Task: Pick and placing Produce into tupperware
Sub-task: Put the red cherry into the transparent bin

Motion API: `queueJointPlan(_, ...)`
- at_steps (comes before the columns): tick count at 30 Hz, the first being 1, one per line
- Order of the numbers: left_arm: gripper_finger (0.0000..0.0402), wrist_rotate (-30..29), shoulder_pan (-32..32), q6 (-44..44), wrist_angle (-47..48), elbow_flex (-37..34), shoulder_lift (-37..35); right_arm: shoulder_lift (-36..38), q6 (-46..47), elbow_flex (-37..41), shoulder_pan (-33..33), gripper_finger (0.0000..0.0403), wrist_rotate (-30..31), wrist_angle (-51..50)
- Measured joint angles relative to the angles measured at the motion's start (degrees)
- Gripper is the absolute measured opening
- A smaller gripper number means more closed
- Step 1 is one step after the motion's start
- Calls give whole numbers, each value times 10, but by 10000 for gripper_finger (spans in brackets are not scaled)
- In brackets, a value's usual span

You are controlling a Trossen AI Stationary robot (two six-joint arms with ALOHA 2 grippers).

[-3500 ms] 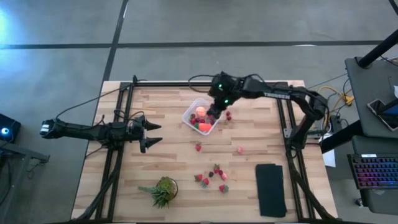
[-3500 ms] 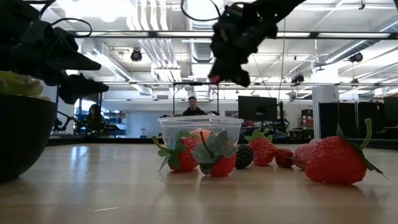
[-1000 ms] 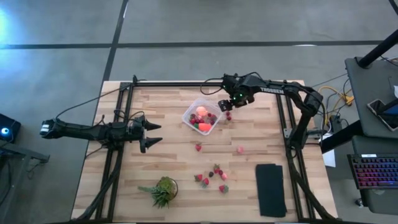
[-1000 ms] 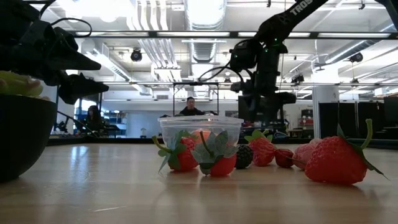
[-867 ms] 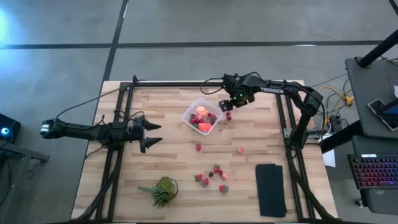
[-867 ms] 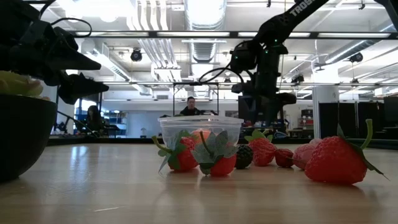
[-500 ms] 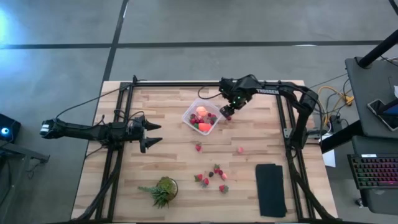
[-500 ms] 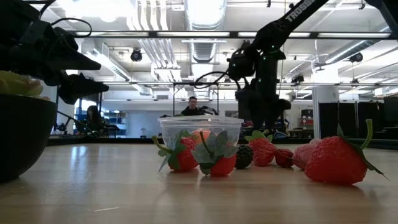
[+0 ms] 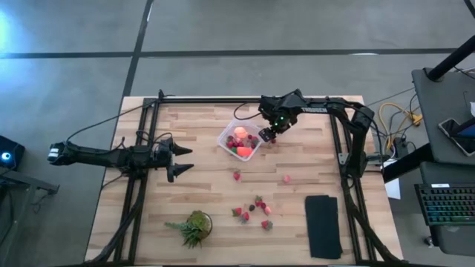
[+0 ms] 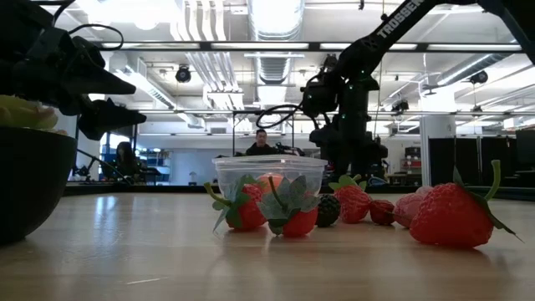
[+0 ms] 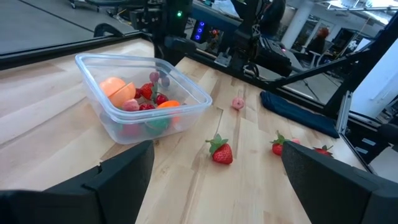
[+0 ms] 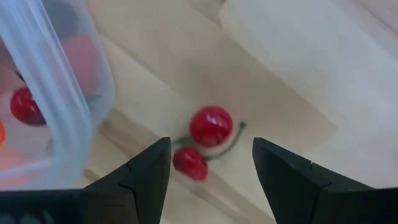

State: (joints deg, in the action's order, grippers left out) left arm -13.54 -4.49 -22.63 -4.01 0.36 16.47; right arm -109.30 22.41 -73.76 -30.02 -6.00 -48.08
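Observation:
The clear tupperware (image 9: 241,139) stands at the middle of the table's far half, with a pink-orange fruit, an orange piece and red pieces inside (image 11: 140,96). My right gripper (image 12: 210,146) points down, open, just right of the tub, above a pair of red cherries (image 12: 208,127) that lie on the wood, joined by their stems. Its fingers stand on either side of them, clear of them. Loose strawberries lie at mid-table (image 9: 237,176) and in a cluster nearer the front (image 9: 252,211). My left gripper (image 9: 182,159) waits open at the table's left.
A spiky potted plant (image 9: 194,226) stands near the front edge, and a flat black pad (image 9: 323,226) lies at the front right. A small pink piece (image 9: 286,179) lies right of centre. The tub's wall (image 12: 62,124) is close beside my right gripper.
My right gripper has come down beside the tub's right side, shifting a little toward the table's right and near edge, and has rolled about its own axis. Its fingers have opened wider. The produce and the tub have kept still.

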Motion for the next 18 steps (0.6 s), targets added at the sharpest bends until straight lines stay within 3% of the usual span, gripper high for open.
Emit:
queueJointPlan(11, 338, 0, 0, 0, 0, 0, 0, -14, -22, 0, 6, 218, 5, 21)
queueJointPlan(18, 338, 0, 0, 0, 0, 0, 0, -29, -34, 0, 15, 173, 11, 25)
